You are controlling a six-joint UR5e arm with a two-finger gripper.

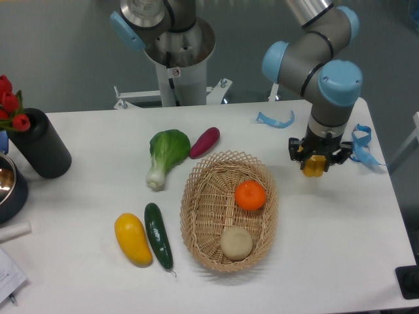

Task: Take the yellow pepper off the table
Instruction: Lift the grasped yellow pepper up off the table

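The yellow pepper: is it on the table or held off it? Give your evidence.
Held. The yellow pepper sits between the fingers of the gripper, which is shut on it. Whether it clears the table cannot be told.

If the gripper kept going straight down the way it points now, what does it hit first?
Most likely bare table, right of the basket. The gripper points down, shut on the yellow pepper, so the pepper would touch first. Its height above the table is unclear from this view.

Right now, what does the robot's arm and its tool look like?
The arm is made of smooth silver-grey tubular segments with round light-blue caps at the joints. The tool at its end is small, black and two-fingered. No loose cables or markings can be made out.
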